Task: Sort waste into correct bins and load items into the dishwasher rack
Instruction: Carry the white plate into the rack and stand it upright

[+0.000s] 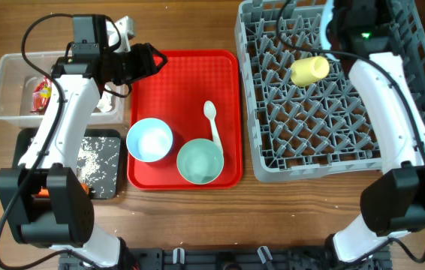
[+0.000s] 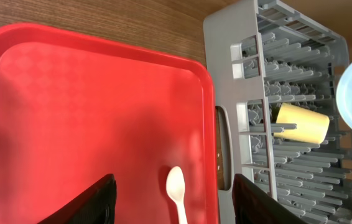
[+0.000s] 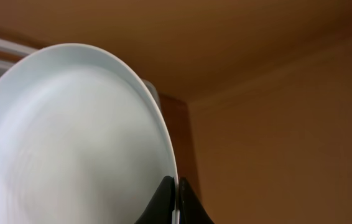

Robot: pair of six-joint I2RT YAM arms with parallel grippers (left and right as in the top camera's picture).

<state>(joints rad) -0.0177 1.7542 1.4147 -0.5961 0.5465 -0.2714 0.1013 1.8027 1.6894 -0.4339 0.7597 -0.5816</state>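
In the right wrist view we see the right gripper (image 3: 176, 198) at the bottom centre, its fingers pinching the rim of the pale-blue plate (image 3: 70, 137), which fills the left of the frame; overhead, the left gripper (image 1: 151, 61) hangs over the upper left of the red tray (image 1: 186, 79), its fingers (image 2: 92, 202) spread wide; in the left wrist view the white spoon (image 2: 176, 186) lies on the tray in the gap between them, lower middle, touching neither; the yellow cup (image 1: 309, 70) lies in the grey rack (image 1: 272, 150), upper right.
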